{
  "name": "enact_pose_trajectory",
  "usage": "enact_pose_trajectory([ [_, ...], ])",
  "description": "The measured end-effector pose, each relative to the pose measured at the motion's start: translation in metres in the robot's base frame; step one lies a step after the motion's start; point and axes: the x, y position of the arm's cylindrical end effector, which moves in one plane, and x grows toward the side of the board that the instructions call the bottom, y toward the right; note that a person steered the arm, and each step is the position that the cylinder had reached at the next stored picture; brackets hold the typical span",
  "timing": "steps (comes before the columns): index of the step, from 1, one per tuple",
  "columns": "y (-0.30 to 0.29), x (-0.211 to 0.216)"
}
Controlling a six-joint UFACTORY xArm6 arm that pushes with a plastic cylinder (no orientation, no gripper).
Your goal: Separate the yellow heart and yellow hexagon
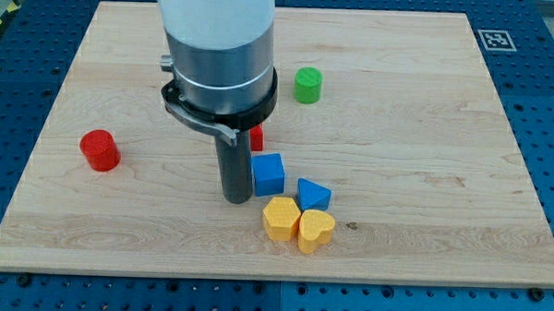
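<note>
Approach step: your pair is not yet split.
On the wooden bench (444, 134), yellow heart block (316, 230) touches yellow hexagon block (280, 217); behind, my tip (236, 198), the jawless end effector, holds nothing beside the blue cube (268, 174). Next, wedge between them.

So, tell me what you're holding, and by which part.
Nothing is held. My tip rests on the board just left of the blue cube, apart from the yellow hexagon and yellow heart.

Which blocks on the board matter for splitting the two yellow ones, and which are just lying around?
Job: yellow hexagon and yellow heart, touching; my tip, to the hexagon's upper left.

Lying about: blue cube, blue triangular block, green cylinder, red cylinder, a partly hidden red block.
</note>
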Motion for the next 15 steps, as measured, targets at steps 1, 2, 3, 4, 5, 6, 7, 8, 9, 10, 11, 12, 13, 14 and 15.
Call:
enact_pose_trajectory([
  [1, 0.0, 0.004],
  [2, 0.0, 0.018],
  [3, 0.002, 0.025],
  [4, 0.012, 0.03],
  [5, 0.024, 0.042],
  [6, 0.042, 0.042],
  [7, 0.067, 0.042],
  [8, 0.082, 0.044],
  [9, 0.096, 0.044],
  [10, 0.109, 0.044],
  [11, 0.123, 0.044],
  [12, 0.142, 0.043],
  [13, 0.159, 0.041],
  [14, 0.161, 0.038],
  [15, 0.162, 0.035],
])
